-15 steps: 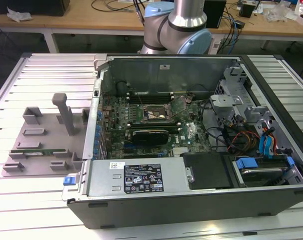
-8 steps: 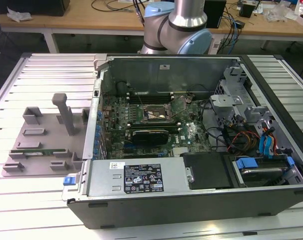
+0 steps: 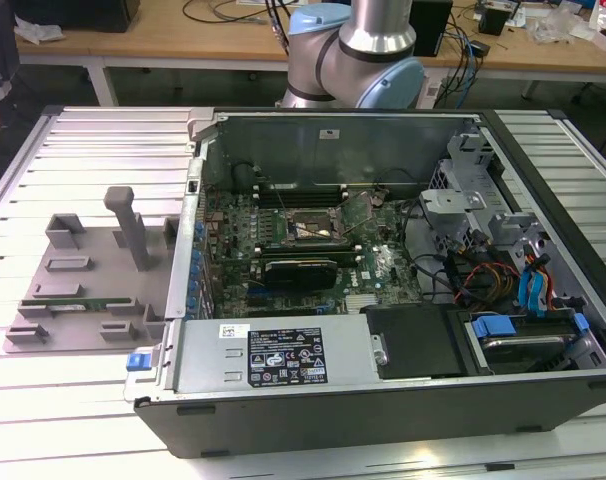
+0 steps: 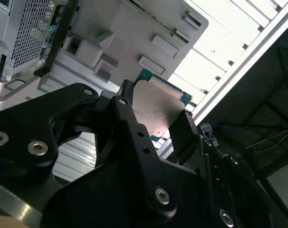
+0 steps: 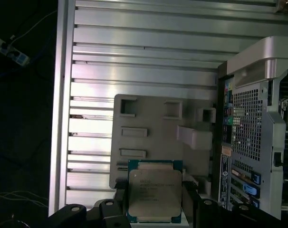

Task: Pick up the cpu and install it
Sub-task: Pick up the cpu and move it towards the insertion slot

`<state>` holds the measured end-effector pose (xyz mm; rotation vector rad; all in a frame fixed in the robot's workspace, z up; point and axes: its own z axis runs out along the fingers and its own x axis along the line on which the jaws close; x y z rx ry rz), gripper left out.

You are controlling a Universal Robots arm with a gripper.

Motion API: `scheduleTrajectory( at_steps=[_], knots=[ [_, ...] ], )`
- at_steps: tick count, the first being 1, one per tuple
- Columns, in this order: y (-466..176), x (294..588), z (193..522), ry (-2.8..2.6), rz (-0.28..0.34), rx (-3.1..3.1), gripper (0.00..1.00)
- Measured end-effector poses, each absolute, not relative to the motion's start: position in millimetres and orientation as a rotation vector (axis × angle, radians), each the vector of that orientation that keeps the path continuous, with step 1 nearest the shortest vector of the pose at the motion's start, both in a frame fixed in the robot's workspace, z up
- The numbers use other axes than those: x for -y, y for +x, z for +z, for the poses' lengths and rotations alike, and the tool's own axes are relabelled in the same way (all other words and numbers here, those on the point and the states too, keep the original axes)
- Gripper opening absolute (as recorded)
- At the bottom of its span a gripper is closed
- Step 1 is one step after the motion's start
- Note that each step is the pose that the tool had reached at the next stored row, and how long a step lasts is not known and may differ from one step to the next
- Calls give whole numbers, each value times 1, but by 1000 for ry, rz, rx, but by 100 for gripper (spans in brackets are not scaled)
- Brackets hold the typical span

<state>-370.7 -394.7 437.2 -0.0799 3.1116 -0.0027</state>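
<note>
Black pincer (image 4: 157, 102): pressed onto the cpu (image 5: 155, 192) at two opposite edges, probably so that the metal top is left free.
Cpu place: held in air above the grey tray (image 5: 148, 128), beside the case (image 5: 248, 128).
Socket (image 3: 313, 228): judged open, at the exterior view's centre.
Obstacles: graphics card (image 3: 298, 270) just beside the socket; cables (image 3: 483, 275) toward the exterior view's right.

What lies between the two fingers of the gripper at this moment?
The cpu: in both wrist views it sits clamped between the black fingers of the gripper, metal top showing, with the grey tray beyond it.
</note>
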Motion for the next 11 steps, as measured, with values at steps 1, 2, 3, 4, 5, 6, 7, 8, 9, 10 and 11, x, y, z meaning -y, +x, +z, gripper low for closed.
scheduleTrajectory(
  at_steps=[1, 2, 3, 4, 5, 6, 7, 8, 9, 10, 11],
  knots=[
    [-367, 395, 437, -80, -3, -3112, 55],
    [-364, 395, 437, -80, -3, -3112, 55],
    [-362, 395, 437, -80, -3, -3112, 55],
    [-360, 395, 437, -80, -3, -3112, 55],
    [-357, 395, 437, -80, -3, -3111, 55],
    [-355, 395, 437, -80, -3, -3112, 55],
    [-354, 395, 437, -80, -3, -3112, 55],
    [-352, 395, 437, -80, -3, -3112, 55],
    [-351, 395, 437, -80, -3, -3112, 55],
    [-348, 395, 437, -80, -3, -3111, 55],
    [-346, 395, 437, -80, -3, -3112, 55]
  ],
)
